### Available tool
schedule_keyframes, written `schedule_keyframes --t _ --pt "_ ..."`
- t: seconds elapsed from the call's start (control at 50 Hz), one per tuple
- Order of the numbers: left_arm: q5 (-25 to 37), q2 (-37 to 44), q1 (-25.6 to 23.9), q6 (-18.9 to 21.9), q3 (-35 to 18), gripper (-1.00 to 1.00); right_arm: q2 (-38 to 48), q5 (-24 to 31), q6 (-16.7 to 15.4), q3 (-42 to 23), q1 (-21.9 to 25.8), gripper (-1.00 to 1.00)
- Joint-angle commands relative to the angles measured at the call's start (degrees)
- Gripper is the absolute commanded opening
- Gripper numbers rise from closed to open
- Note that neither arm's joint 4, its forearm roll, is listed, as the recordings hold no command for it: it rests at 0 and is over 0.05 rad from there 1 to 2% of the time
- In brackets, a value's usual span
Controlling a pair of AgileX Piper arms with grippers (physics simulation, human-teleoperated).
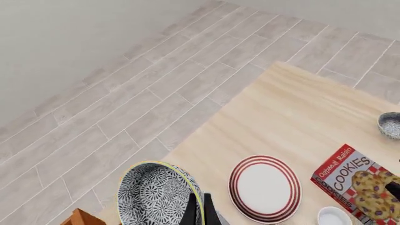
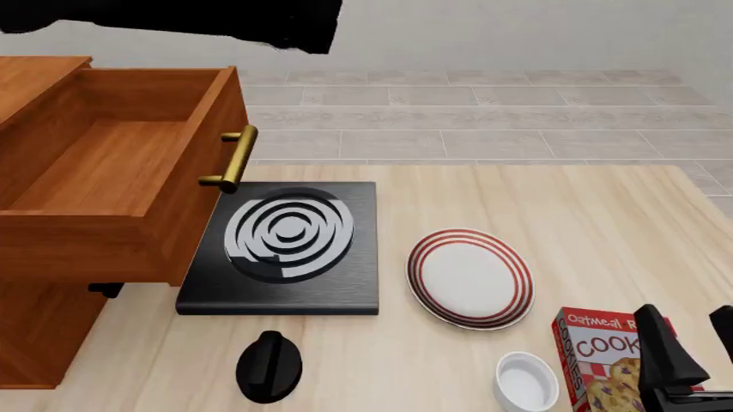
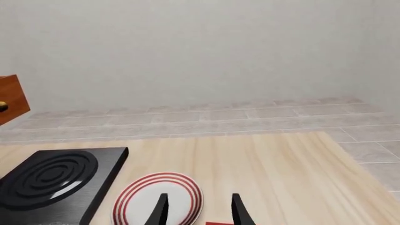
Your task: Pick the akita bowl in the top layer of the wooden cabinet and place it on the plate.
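Patterned akita bowl [image 1: 156, 194] seems clamped in the left hand [image 1: 198, 211]; right hand [image 3: 198, 208] spread apart.

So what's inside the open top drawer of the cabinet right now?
The top layer shows only bare wood as far as the front view reaches; its near corner is hidden behind the front panel. The akita bowl is held in the left gripper.

Black arms — slim black pincer [image 3: 198, 210] fingers.

Front view is looking down at a slant on the plate [image 2: 471, 277] from further back. Left wrist view is looking down from high, right wrist view low and level; all are sharing the plate.
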Motion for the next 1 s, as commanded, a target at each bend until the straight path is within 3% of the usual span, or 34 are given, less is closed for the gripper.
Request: schedule_keyframes --t 0.02,0.62,1.0 --pt "-2.5 1.8 -2.7 0.6 1.4 -1.00 0.0 -0.2 0.0 0.1 0.1 1.00" --pt "-7.7 7.4 -6.4 2.8 5.0 -1.00 0.0 -0.3 -0.3 -0.1 0.7 1.00" --pt "-11.3 11.1 -7.7 7.2 7.8 -1.00 0.0 -0.2 0.4 -0.1 0.9 1.00"
